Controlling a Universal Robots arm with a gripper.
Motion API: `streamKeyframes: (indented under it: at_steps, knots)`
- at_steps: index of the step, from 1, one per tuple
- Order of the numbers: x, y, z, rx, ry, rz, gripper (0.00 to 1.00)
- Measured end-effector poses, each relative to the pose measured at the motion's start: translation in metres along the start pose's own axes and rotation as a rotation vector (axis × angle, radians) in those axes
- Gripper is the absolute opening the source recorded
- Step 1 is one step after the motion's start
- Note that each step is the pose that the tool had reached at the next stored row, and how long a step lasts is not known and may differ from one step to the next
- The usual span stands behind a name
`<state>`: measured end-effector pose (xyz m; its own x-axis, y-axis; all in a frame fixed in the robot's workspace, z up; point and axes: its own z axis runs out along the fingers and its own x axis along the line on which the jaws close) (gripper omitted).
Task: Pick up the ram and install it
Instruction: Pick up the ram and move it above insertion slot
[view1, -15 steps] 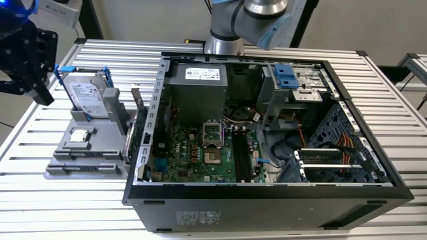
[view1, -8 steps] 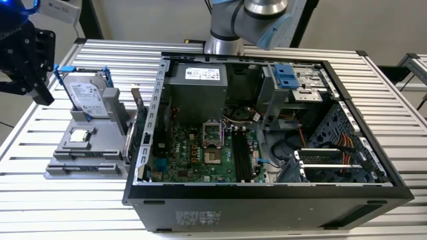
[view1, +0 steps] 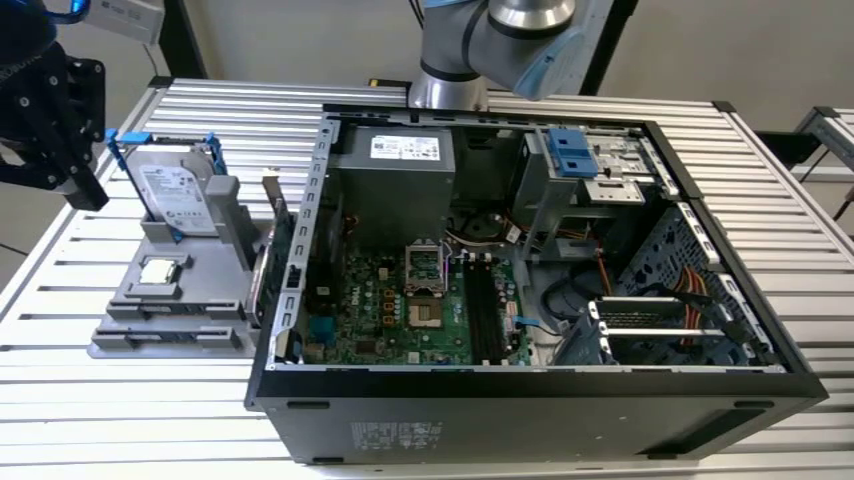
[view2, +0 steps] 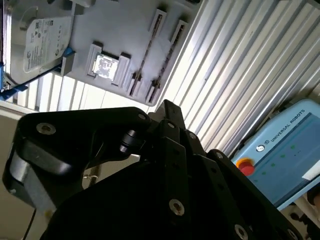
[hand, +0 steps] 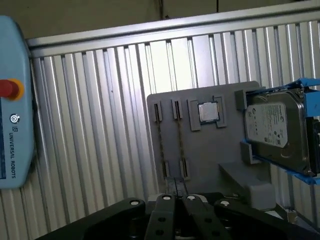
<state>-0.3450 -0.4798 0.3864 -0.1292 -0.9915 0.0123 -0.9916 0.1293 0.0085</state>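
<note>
While ram (hand: 179, 145) stands on edge in gray holder (hand: 212, 160), 1 of 2 sticks beside processor chip (hand: 208, 112), nothing grasped. Gripper (hand: 175, 182) hovers over holder, apart from ram; jaws look pressed together, empty. Step: approach for pick. Pick calls for jaws spread, straddling stick's thin edge.

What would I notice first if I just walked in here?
The big open computer case sits mid-table in the exterior view, green motherboard showing inside. At the exterior view's left, a grey holder carries a shiny hard drive in a blue frame, a small square chip and, in the first wrist view, two thin ram sticks on edge.
</note>
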Motion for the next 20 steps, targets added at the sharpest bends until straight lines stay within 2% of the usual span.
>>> streamKeyframes:
  at_steps: [20]
  knots:
    - [0.0000,0.0000,0.0000,0.0026,0.0018,-0.205,0.00]
